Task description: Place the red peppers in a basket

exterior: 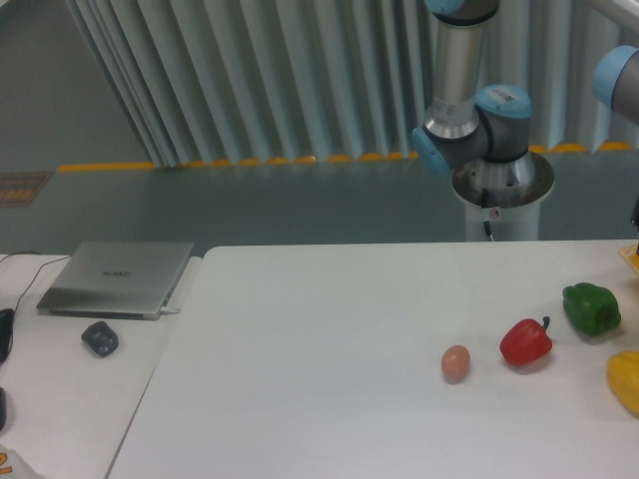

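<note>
The red pepper (525, 341) lies on the white table (329, 329) at the right, glossy, with a short dark stem pointing up and right. No basket shows in this view. Only the arm's base and lower joints (469, 130) are visible behind the table's far edge; the gripper itself is out of view.
A brown egg (455, 362) lies left of the red pepper. A green pepper (591, 307) sits to its right, and a yellow pepper (625, 381) at the right edge. On the left stand a closed laptop (118, 277) and a small dark object (100, 338).
</note>
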